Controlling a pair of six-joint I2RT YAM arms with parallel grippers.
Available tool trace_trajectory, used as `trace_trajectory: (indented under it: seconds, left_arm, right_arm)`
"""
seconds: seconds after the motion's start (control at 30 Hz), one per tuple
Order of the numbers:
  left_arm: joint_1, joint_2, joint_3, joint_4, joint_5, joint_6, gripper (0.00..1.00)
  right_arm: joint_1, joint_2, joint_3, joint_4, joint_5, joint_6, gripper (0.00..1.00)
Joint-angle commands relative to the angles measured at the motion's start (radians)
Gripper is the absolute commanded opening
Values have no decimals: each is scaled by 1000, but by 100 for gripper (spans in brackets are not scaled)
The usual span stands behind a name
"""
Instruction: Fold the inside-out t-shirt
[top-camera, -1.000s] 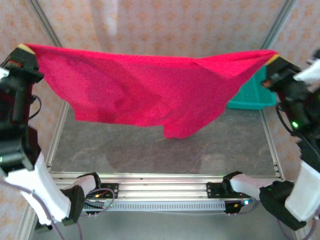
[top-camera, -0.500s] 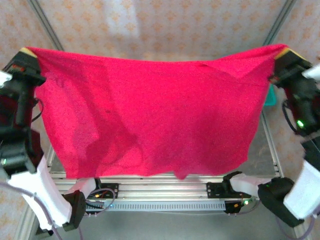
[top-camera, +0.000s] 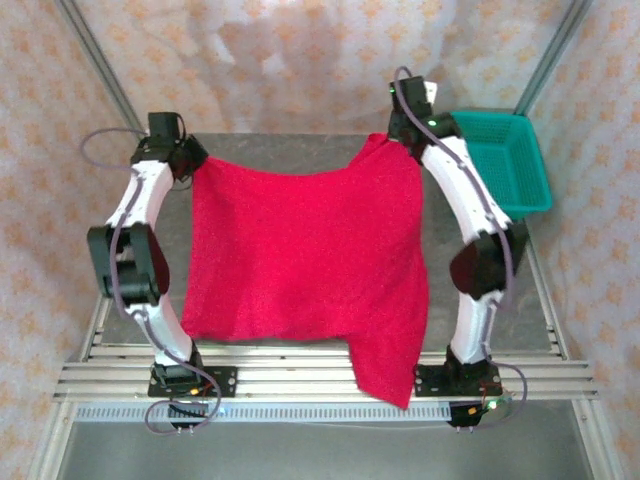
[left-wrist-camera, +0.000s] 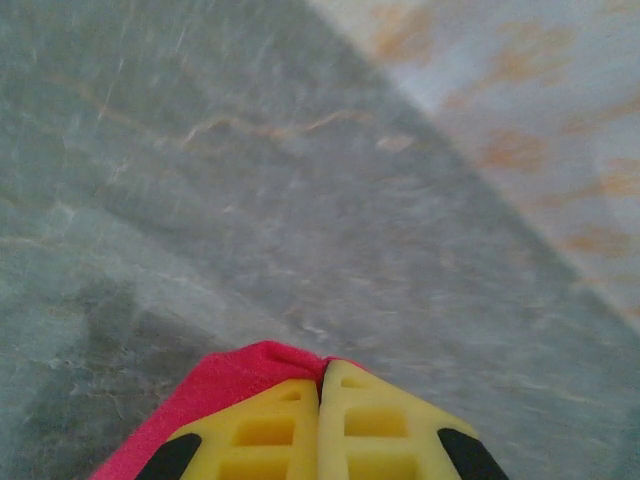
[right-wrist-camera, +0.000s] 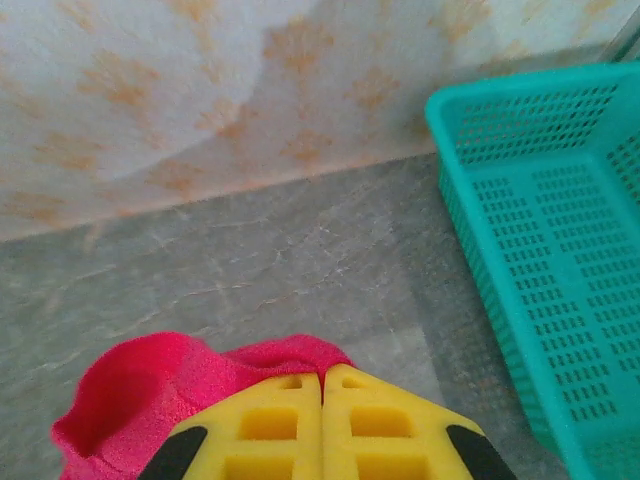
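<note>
- The t-shirt (top-camera: 300, 255) is held spread over the middle of the desk (top-camera: 290, 150), with its near right corner hanging over the front rail (top-camera: 280, 375).
- The left pincer (left-wrist-camera: 322, 372) is clamped on the shirt's far left corner, and red cloth is pinched between its yellow fingers (left-wrist-camera: 270, 430).
- The right pincer (right-wrist-camera: 322, 385) is likewise closed on the far right corner, where the fabric bunches at its tips.
- A teal basket (top-camera: 505, 165) sits at the desk's far right, near the right arm.
</note>
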Motion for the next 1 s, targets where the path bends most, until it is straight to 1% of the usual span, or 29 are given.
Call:
trace_trajectory:
  seconds: [0.0,0.03,0.07,0.1,0.13,0.17,0.23,0.3,0.37,0.4,0.47,0.5,0.6,0.7,0.77,0.8,0.9,0.97]
  left_arm:
    - [-2,127,126,36,-51,21,29]
    - [-4,168,170,4,-58,21,50]
    - [-5,191,205,-23,-63,29,63]
    - [-10,207,239,-54,-69,41,71]
    - [-14,206,255,-74,-84,42,74]
    - [-21,192,256,-89,-110,73,75]
    - [-32,137,216,-95,-145,71,75]
    - [-48,58,141,-106,-163,53,74]
    - [-70,-38,24,-80,-105,5,73]
    - [-85,-88,-56,-45,-61,-19,73]
    - [-115,-164,-208,39,33,-52,73]
    - [-128,-194,-278,71,63,-74,73]
    - [-144,-230,-427,147,142,-116,72]
    - [-144,-216,-494,171,150,-122,72]
    - [-144,-182,-485,148,125,-98,72]
    - [-142,-156,-466,127,105,-84,72]
    - [-128,-58,-401,95,63,-67,73]
    - [-110,25,-344,85,40,-61,73]
  right_arm:
    - [-45,246,279,-43,27,46,22]
    - [-59,362,450,-136,4,70,42]
    - [-67,454,602,-222,-5,94,58]
    - [-71,530,733,-293,-18,111,68]
    - [-73,548,761,-318,-26,122,71]
    - [-72,528,719,-320,-33,141,74]
    - [-70,440,550,-285,-43,174,75]
    - [-67,329,349,-228,-71,197,75]
    - [-64,235,184,-193,-136,210,75]
    - [-59,188,97,-179,-201,214,74]
    - [-39,101,-66,-150,-278,208,72]
    - [-26,55,-156,-132,-307,206,72]
    - [5,-77,-449,-12,-390,243,71]
    - [4,-150,-671,129,-415,300,71]
    - [-11,-137,-729,169,-421,321,70]
    - [-24,-111,-732,174,-431,326,70]
    - [-63,-11,-690,161,-428,330,67]
    - [-80,52,-644,140,-401,326,67]
